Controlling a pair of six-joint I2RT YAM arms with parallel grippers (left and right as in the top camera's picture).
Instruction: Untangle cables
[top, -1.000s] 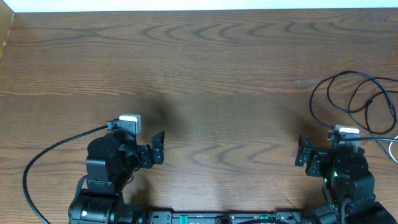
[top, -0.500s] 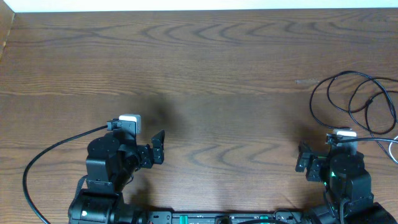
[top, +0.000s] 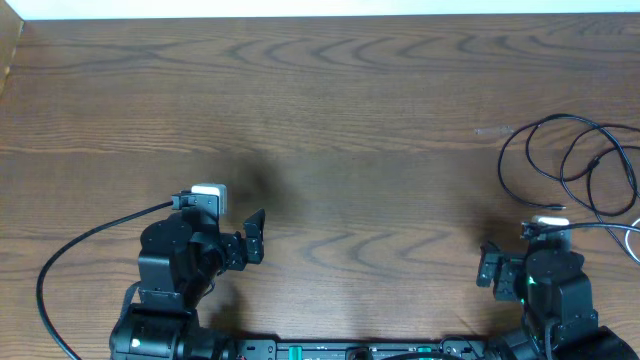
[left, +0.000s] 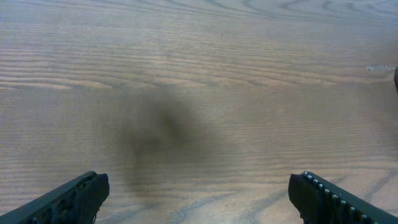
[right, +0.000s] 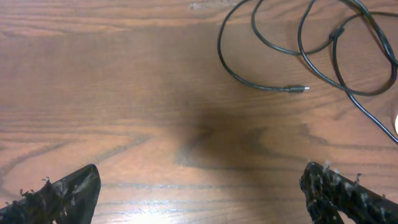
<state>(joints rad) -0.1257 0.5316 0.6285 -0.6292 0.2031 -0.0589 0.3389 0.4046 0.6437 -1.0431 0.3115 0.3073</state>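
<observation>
Seeing left gripper (left: 199, 184) and right gripper (right: 199, 177) both spread wide, pinching nothing, touching nothing; black cables (right: 297, 89) looped loose on the table (left: 199, 62), far right.

The cables (top: 545, 119) are cut off by the right edge of the overhead view, and by the top and right edges of the right wrist view. Where loops cross, the upper strand cannot be told. The plug (right: 299, 89) is too small for its type to be read. Of the white-grey cord (top: 631, 236) only a short piece is seen. The left gripper (left: 199, 186) and right gripper (right: 200, 180) are cropped by the lower edges of the wrist views.
</observation>
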